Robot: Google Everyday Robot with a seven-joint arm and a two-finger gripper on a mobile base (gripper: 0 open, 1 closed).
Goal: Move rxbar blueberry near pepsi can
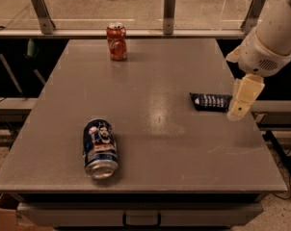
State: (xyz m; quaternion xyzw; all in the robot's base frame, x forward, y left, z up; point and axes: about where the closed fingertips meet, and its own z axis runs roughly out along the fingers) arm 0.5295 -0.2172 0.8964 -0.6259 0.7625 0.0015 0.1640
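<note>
Since the coming move turns on how the bar lies against the gripper, look first at the right of the frame. There the cream-coloured gripper (236, 112) hangs from the white arm at the right edge of the flat grey bench (160, 71), pointing down. Whether it is spread or pressed together you cannot tell from this view.

The rxbar blueberry (210, 101), a small flat rectangular bar in a dark navy wrapper with white lettering, lies flat on the bench. It is just to the left of the gripper's tip, and its right end meets that tip in the picture. You cannot tell whether the two touch or the tip is above it. The bar's long axis runs left to right across the frame. By my reading you want to come a little leftward over its middle and close across the short side.

The pepsi can (100, 148), a dark blue can with a man's face and silver ends, lies on its side at the lower left, well apart from the bar. The carry will likely run leftward and down the frame. The upright orange-red can (116, 41) near the top is not your target.
</note>
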